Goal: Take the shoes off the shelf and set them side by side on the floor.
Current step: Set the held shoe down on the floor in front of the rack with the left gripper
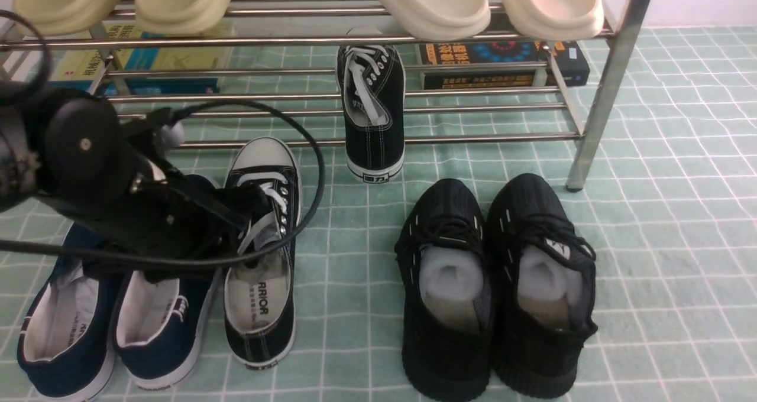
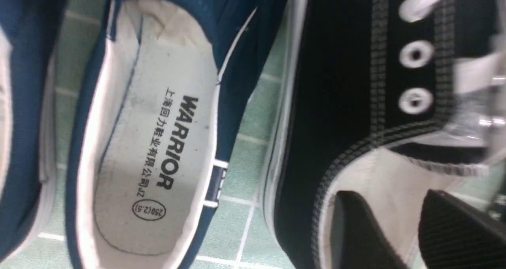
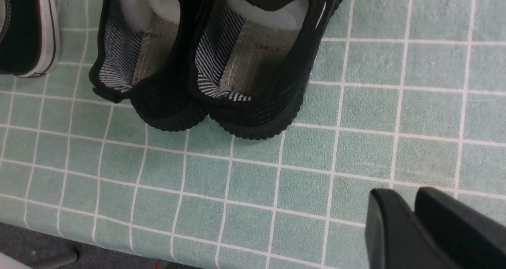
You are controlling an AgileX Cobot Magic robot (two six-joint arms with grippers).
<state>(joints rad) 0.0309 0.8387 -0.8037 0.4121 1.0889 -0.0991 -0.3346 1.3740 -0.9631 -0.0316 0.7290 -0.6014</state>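
Lying on the pale green gridded floor (image 1: 680, 242) beside navy slip-ons (image 1: 159, 325), one black canvas lace-up sneaker (image 1: 266, 298) is overhung by the parted left gripper (image 2: 399, 217). Its mate (image 1: 372, 112) is seen at the steel-bar shelf (image 1: 473, 137) lower tier's front edge. Right gripper (image 3: 407, 197): narrowed, empty.

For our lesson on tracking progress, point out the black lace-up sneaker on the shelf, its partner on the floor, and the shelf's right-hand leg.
sneaker on the shelf (image 1: 375, 145): front view, black heel canvas.
sneaker on the floor (image 1: 264, 155): front view, white toe cap.
shelf leg (image 1: 608, 88): front view, mid-length.
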